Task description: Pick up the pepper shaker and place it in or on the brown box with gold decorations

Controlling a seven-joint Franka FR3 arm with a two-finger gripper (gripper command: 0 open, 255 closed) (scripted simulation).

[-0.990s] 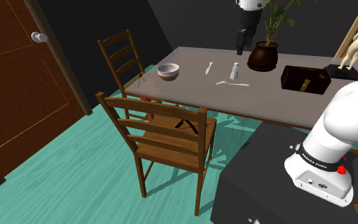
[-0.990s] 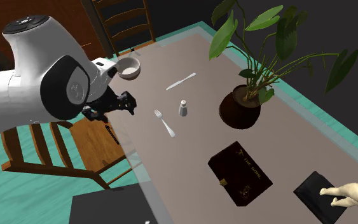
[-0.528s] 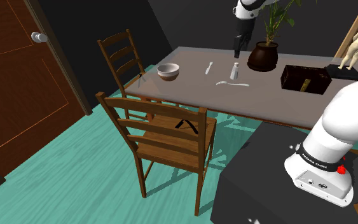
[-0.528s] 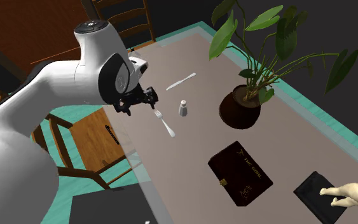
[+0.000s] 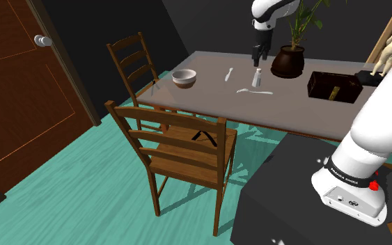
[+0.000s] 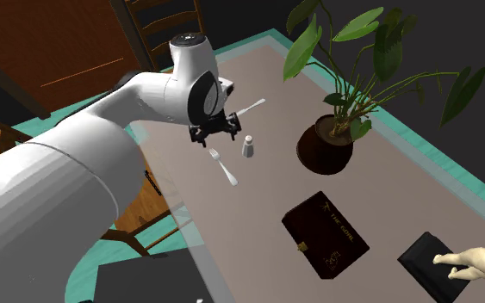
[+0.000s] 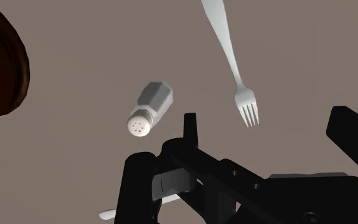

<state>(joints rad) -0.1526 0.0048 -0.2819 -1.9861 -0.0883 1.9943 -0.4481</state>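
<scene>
The hand (image 5: 257,61), spread wide and empty, hovers just to the side of the shaker (image 5: 257,78). The shaker stands upright on the tabletop (image 5: 208,94) beside a fork (image 5: 254,91) — well apart from the brown box (image 5: 333,86).

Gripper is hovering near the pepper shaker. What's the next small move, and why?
Probably slide the gripper sideways toward the pepper shaker before lowering. In the wrist view the shaker stands outside the open fingers, with the tines of the fork in the gap instead; the second exterior view shows the gripper beside the shaker, not over it.
</scene>
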